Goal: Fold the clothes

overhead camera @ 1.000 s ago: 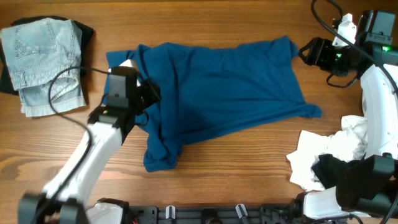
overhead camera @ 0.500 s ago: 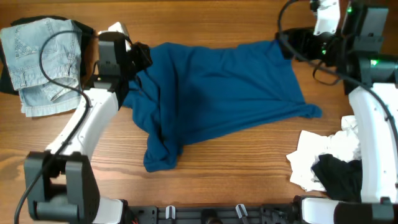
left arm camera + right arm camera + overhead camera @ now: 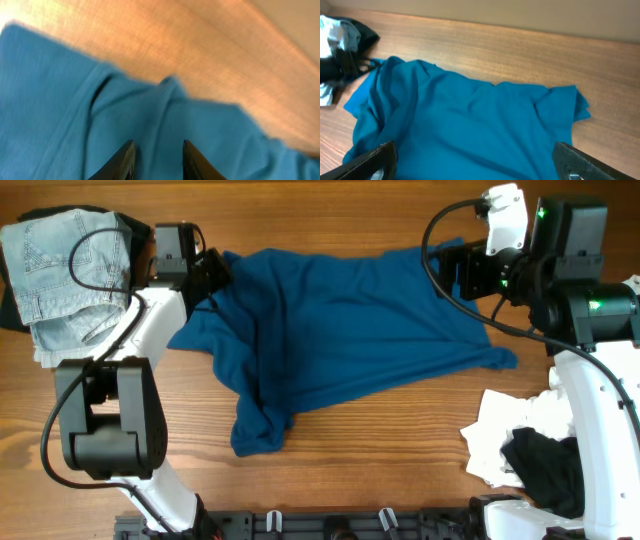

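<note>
The clothes are chiefly a dark blue shirt [image 3: 340,330] lying spread and wrinkled across the middle of the table, with its lower left part bunched into a fold [image 3: 258,425]. My left gripper [image 3: 218,275] is at the shirt's upper left corner. In the left wrist view its fingertips [image 3: 158,142] stand slightly apart, open, just over the blue cloth [image 3: 75,100]. My right gripper [image 3: 450,275] hovers at the shirt's upper right corner. Seen from the right wrist, this gripper [image 3: 473,147] is wide open above the shirt [image 3: 470,115] and holds nothing.
Pale blue denim [image 3: 70,280] lies folded on a black piece [image 3: 140,230] at the far left. A crumpled white garment [image 3: 520,425] with a black one [image 3: 545,465] on it sits at the near right. Bare wood [image 3: 400,460] shows in front of the shirt.
My left gripper has swung from the shirt's left-middle up to its upper left corner, and its jaws have parted. My right gripper has moved left over the shirt's upper right corner and opened wide.
</note>
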Available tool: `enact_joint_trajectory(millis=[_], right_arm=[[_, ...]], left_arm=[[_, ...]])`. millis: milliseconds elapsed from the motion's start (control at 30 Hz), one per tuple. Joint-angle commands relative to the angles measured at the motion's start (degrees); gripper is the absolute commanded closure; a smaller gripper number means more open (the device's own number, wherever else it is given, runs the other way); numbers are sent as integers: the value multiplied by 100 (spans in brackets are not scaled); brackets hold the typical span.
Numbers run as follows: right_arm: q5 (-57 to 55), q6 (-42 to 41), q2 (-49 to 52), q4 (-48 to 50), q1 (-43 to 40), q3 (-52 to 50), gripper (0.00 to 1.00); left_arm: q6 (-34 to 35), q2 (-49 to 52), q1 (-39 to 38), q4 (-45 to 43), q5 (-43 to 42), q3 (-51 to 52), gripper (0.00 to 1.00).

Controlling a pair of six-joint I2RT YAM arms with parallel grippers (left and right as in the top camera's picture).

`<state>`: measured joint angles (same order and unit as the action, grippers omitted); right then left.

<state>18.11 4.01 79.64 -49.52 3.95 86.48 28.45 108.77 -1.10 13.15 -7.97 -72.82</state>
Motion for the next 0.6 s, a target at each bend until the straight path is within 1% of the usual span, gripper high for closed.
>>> enact_joint_trajectory(millis=[0, 100, 200, 400, 433, 467, 533, 567], right_arm=[[-72, 50, -68, -118, 17, 61, 0], [-48, 48, -70, -177, 17, 61, 1], [-50, 52, -70, -199, 17, 61, 1], [-52, 50, -70, -240, 17, 61, 1], [-50, 48, -70, -240, 17, 61, 1], [-50, 48, -70, -243, 17, 61, 1], [-15, 46, -70, -258, 17, 61, 2], [-9, 44, -70, -264, 17, 61, 7]], left_arm=[[-260, 168, 26, -46, 81, -452, 70], [-278, 503, 26, 216, 79, -841, 70], [-275, 852, 11, 437, 48, -1091, 67], [-278, 1106, -37, 413, 13, -1158, 66], [-280, 1180, -33, 413, 13, -1163, 68], [-280, 1237, -33, 411, 13, -1165, 76], [-280, 1331, -33, 415, 13, -1165, 81], [-280, 1373, -35, 411, 13, -1165, 84]])
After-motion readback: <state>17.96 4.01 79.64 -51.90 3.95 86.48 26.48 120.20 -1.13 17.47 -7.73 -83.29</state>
